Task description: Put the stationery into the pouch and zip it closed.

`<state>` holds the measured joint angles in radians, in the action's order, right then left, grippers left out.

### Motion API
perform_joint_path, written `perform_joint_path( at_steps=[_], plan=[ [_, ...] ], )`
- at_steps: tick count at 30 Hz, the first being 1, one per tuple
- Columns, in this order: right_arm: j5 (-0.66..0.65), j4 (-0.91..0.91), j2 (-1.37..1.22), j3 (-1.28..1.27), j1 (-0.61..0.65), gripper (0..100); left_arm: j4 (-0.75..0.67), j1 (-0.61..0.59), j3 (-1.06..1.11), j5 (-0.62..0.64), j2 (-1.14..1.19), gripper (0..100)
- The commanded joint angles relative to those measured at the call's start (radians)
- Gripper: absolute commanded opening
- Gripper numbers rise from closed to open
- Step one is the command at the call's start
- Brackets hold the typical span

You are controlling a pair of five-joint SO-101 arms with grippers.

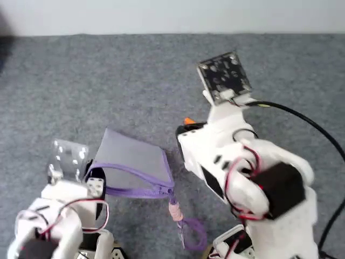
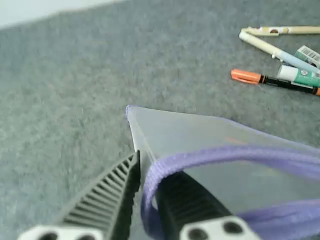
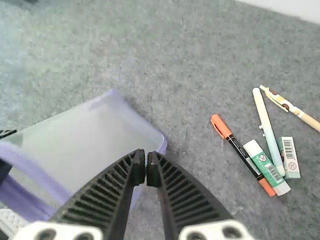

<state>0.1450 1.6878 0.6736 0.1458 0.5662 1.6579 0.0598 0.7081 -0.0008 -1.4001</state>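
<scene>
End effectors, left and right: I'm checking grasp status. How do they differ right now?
The left end effector is shut on the purple zipper edge of the pouch; the right end effector is shut on nothing. The left touches the pouch; the right hangs free beside it. Both are closed.

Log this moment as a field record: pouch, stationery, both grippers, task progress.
pouch: lilac, lying on the grey table, mouth open
left gripper: shut on the pouch's purple zip edge, holding it raised
right gripper: shut, empty, above the table by the pouch
stationery: orange-capped marker, glue stick, pale pen, cream pen and eraser, grouped on the table, apart from the pouch
progress: five items lie outside the pouch; zip not closed
</scene>
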Motion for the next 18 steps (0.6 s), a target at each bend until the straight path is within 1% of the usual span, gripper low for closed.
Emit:
perform_joint_path(
  at_steps=[1, 4, 7, 10, 13, 18],
  plan=[
    [0.011, 0.045, 0.033, 0.035, -0.042, 0.8, 0.071, 0.002, -0.268, 0.064, 0.296, 1],
    [0.011, 0.082, 0.031, 0.035, -0.12, 0.8, 0.095, 0.002, -0.441, 0.094, 0.485, 1],
    [0.006, 0.094, 0.031, 0.034, -0.196, 0.8, 0.095, 0.003, -0.518, 0.107, 0.569, 1],
    [0.002, 0.094, 0.028, 0.031, -0.263, 0.8, 0.095, -0.003, -0.513, 0.112, 0.586, 1],
    [-0.069, 0.088, 0.012, -0.026, -0.323, 0.8, 0.095, -0.012, -0.464, 0.112, 0.583, 1],
    [-0.141, 0.051, -0.094, -0.158, -0.466, 1.2, 0.094, -0.087, -0.354, 0.112, 0.583, 1]
  ],
)
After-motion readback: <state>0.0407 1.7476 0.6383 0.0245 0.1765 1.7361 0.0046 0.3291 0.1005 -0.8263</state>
